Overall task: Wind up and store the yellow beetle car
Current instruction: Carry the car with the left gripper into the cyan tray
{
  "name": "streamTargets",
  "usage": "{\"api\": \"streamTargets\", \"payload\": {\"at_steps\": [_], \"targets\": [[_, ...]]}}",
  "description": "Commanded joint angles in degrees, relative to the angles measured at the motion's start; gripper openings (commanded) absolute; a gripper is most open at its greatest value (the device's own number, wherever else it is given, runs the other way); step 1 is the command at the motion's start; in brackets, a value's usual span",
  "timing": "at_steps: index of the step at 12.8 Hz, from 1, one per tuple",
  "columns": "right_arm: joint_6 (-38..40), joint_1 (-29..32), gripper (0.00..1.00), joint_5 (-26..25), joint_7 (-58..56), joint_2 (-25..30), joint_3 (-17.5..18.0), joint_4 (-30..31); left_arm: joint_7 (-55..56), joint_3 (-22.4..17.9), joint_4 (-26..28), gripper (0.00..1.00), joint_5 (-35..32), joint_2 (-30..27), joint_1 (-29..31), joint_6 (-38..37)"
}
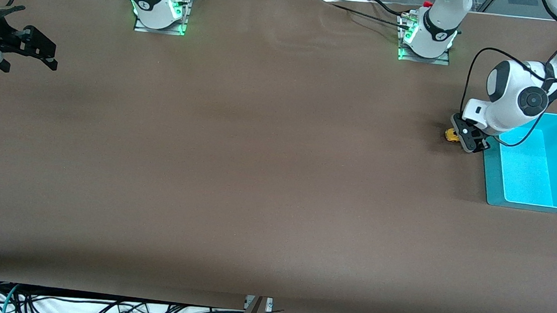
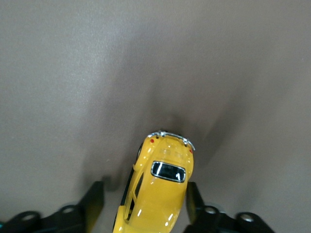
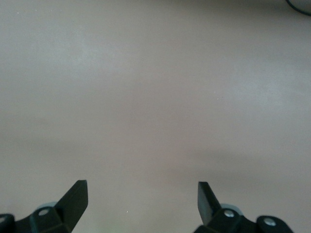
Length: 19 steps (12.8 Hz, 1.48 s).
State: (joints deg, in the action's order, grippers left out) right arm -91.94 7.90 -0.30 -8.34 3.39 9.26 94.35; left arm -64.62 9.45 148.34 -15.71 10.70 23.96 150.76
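The yellow beetle car (image 1: 452,135) stands on the brown table beside the turquoise bin (image 1: 492,181), at the left arm's end. My left gripper (image 1: 469,140) is down at the table with the car (image 2: 160,204) between its fingers. One finger (image 2: 193,199) lies against the car's side. The second finger (image 2: 95,199) stands a little apart from it, with bare table showing in the gap. My right gripper (image 1: 48,55) waits open above the right arm's end of the table, and in its wrist view that gripper (image 3: 143,194) has only table between its fingers.
The turquoise bin's floor (image 1: 534,169) is bare. Both arm bases (image 1: 160,10) stand along the table's edge farthest from the front camera. Cables (image 1: 93,309) hang below the near edge.
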Motion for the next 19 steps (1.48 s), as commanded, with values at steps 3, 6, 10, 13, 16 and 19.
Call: {"api": "streamTargets", "payload": {"at_steps": [3,6,10,13,16,19], "targets": [[4.22,-0.34,1.00,0.03,4.46,-0.76,-0.12,-1.80,-0.86,2.06,-0.33,0.22,-1.34,-0.42,0.65,0.41],[4.41,-0.43,1.00,0.12,4.91,-0.75,-0.03,-1.80,-0.15,6.18,-1.47,0.21,-0.56,-3.92,0.74,-3.70],[4.40,-0.43,1.00,0.12,4.91,-0.75,-0.03,-1.89,0.20,13.13,-14.52,0.21,2.79,-6.05,0.48,-23.78],[4.05,-0.43,1.00,0.21,4.91,-0.75,-0.03,-1.98,-0.50,14.98,-29.56,0.21,2.70,-3.77,0.21,-40.76],[3.88,-0.52,1.00,0.03,4.48,-0.67,0.06,-1.98,-6.18,14.11,-34.96,0.22,1.91,-1.83,2.74,-45.21],[3.79,-0.60,1.00,0.03,4.38,-0.67,0.14,-1.98,-12.26,14.19,-37.94,0.22,-4.22,2.90,9.85,-43.46]]}}
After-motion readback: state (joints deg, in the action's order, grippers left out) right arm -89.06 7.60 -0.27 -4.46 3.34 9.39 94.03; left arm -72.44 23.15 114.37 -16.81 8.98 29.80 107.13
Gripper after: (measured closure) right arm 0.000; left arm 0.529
